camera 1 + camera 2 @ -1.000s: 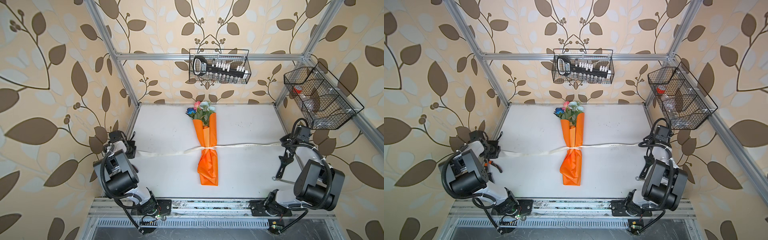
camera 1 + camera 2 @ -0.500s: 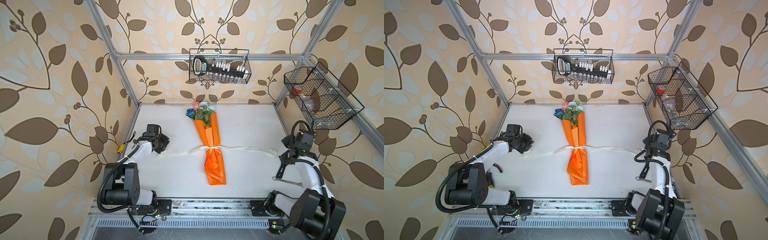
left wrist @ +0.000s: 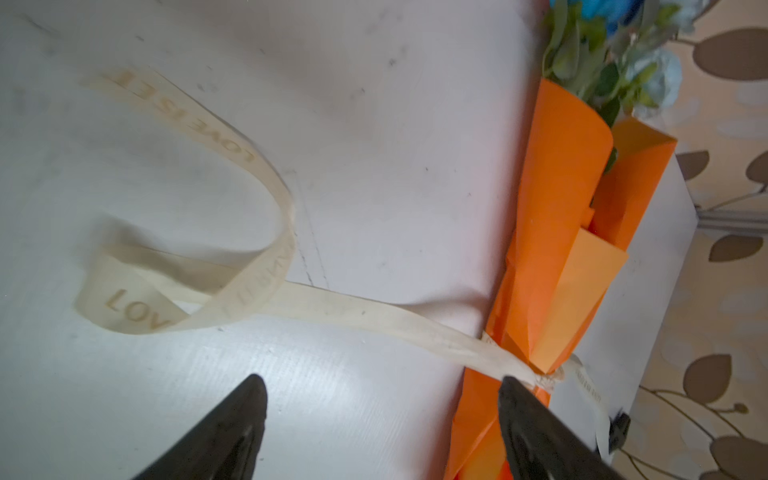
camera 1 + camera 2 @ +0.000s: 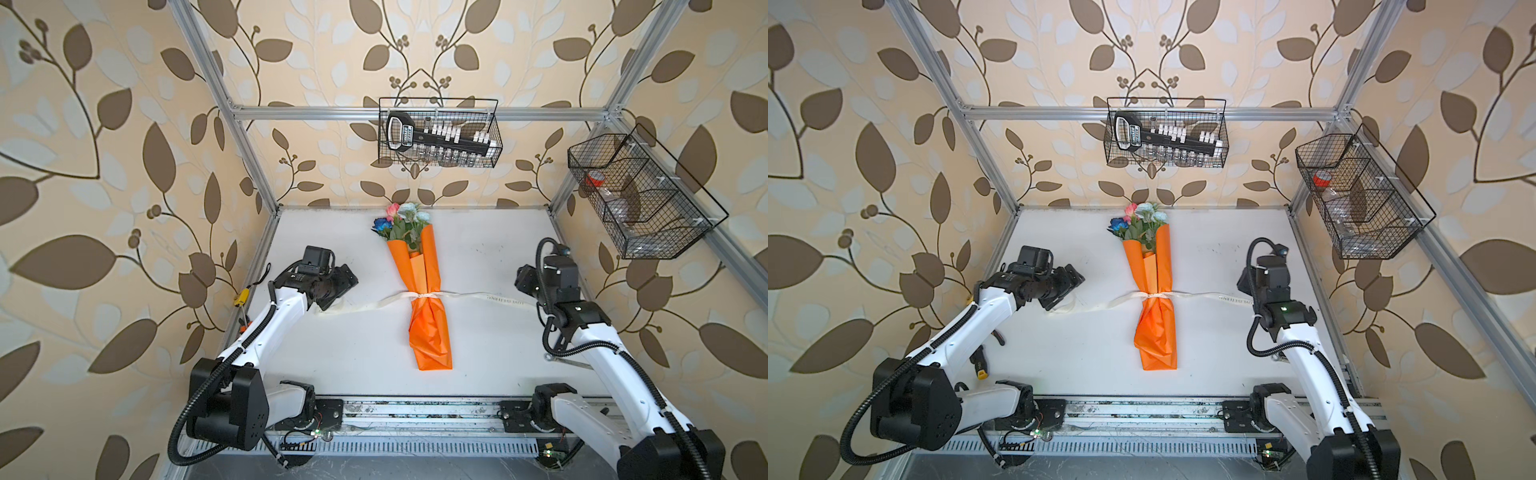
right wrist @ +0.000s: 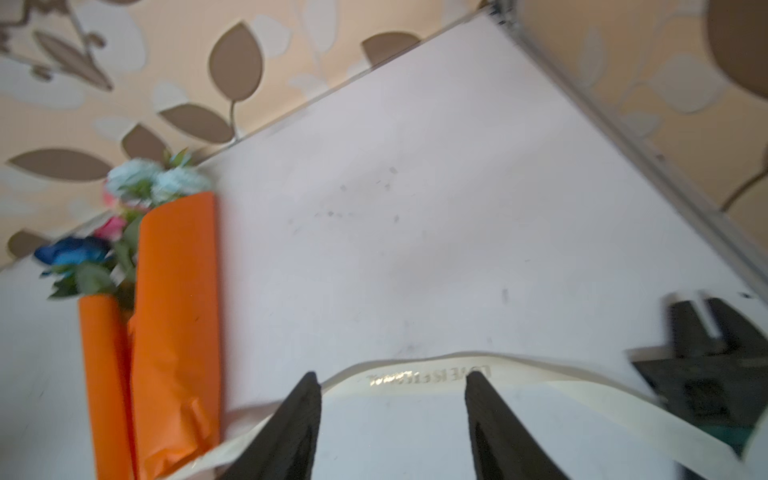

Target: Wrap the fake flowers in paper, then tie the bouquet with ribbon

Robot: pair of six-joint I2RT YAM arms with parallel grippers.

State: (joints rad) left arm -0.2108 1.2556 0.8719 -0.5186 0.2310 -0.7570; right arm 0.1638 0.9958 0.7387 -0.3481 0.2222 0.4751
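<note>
The bouquet of fake flowers lies lengthwise mid-table in both top views, in orange paper, blooms toward the back wall. A cream lettered ribbon is knotted round its middle, and its tails trail left and right on the table. My left gripper is open above the left tail's loose loop, with nothing between the fingers. My right gripper is open over the right tail, which lies on the table just beyond its fingertips.
A wire basket hangs on the back wall and another on the right wall. A dark wrench lies by the right arm. A yellow-handled tool sits at the table's left edge. Aluminium posts frame the corners.
Both grippers went from shut to open and let go of the ribbon ends. Both arms moved in from the sides toward the bouquet. The taut ribbon has gone slack.
</note>
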